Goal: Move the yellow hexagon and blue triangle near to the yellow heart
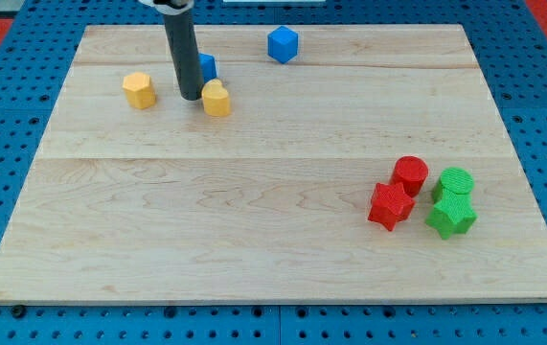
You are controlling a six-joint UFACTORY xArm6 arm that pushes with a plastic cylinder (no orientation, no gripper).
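Note:
The yellow hexagon (140,90) lies at the view's upper left of the wooden board (273,249). The yellow heart (216,98) lies to its right. The blue triangle (207,67) sits just above the heart, mostly hidden behind my rod. My tip (191,97) rests on the board between the hexagon and the heart, close to the heart's left side and just below-left of the blue triangle.
A blue cube-like block (283,44) sits near the view's top centre. At the lower right are a red cylinder (410,175), a red star (390,206), a green cylinder (455,182) and a green star (451,215), clustered together.

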